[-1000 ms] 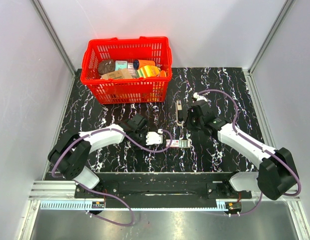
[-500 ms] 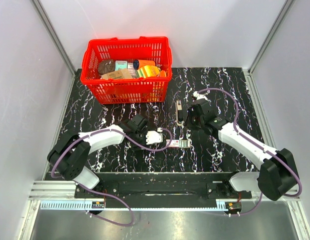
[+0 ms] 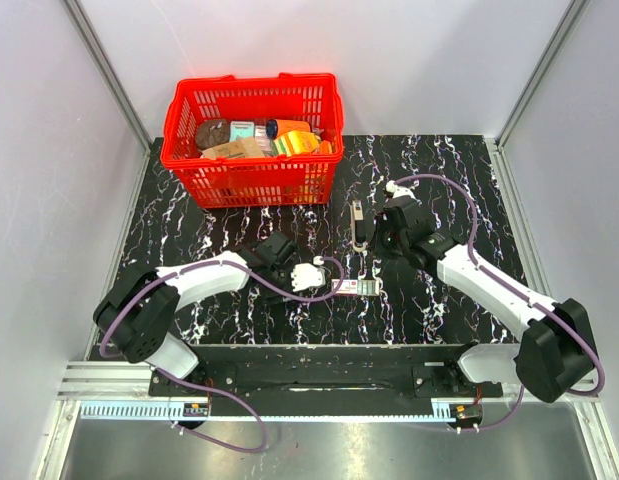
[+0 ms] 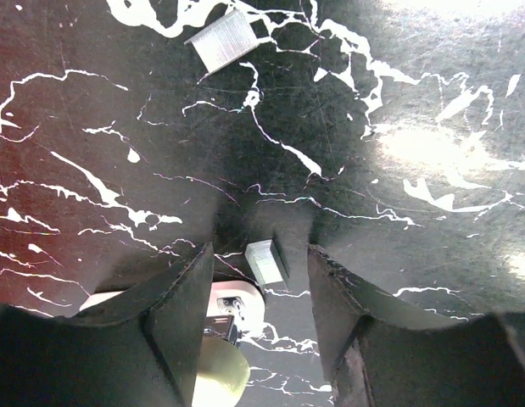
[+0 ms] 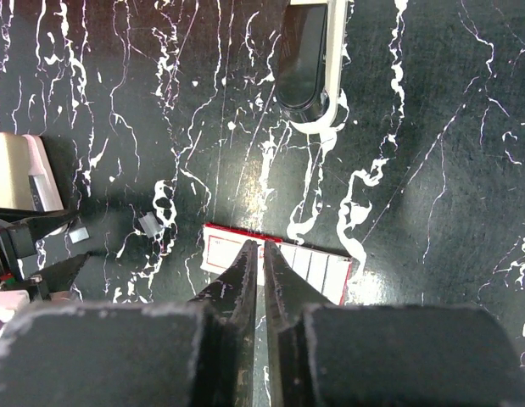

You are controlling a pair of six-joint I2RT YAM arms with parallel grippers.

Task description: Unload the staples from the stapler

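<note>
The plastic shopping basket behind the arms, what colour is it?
The plastic lattice basket is bright red, clearest in the top external view.

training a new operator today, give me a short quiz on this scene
1. True or false: the right gripper has its fingers spread wide apart.
2. What lies on the table between the open fingers of the left gripper? A) a coin B) a staple strip C) a battery
3. Fill in: the stapler lies nearer the ____ gripper.
Key: 1 false; 2 B; 3 left.
</note>
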